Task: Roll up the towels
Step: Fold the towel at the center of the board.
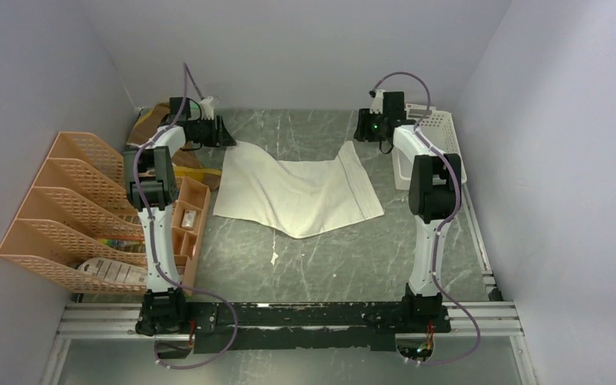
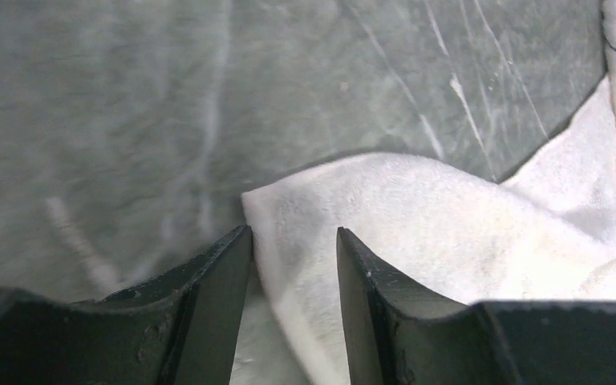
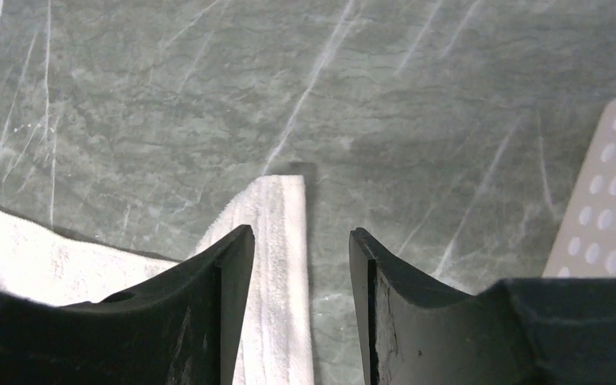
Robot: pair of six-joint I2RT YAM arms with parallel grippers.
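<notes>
A cream-white cloth towel (image 1: 297,188) is lying spread out, with a few soft folds across it, in the middle of the grey-green marbled worktop (image 1: 321,265). Both arms are reaching out to its far edge.

The left arm (image 1: 156,172) is hanging over the towel's far left corner. The left jaws are standing apart, black and wedge-shaped, and are gripping nothing. That rumpled corner of the towel (image 2: 449,224) is lying on the worktop under the gap between them.

The right arm (image 1: 429,180) is stretching to the towel's far right corner. The right jaws are likewise standing parted and empty. The flat hemmed corner strip (image 3: 277,241) is showing below the gap, close along the left-hand jaw, with bare worktop under the other.

Left of the cream towel, a crumpled brown cloth with mustard-yellow patches (image 1: 196,168) is peeking out from behind the left arm, which is hiding most of it. I cannot tell whether the two cloths are touching.

Further left of the towel, an orange plastic mesh file rack (image 1: 64,200) is sitting against the wall. A small orange compartment tray (image 1: 191,200) is sitting between that rack and the towel.

Right of the towel, a white slotted plastic basket (image 1: 445,132) is resting near the right wall, just beyond the right arm.
</notes>
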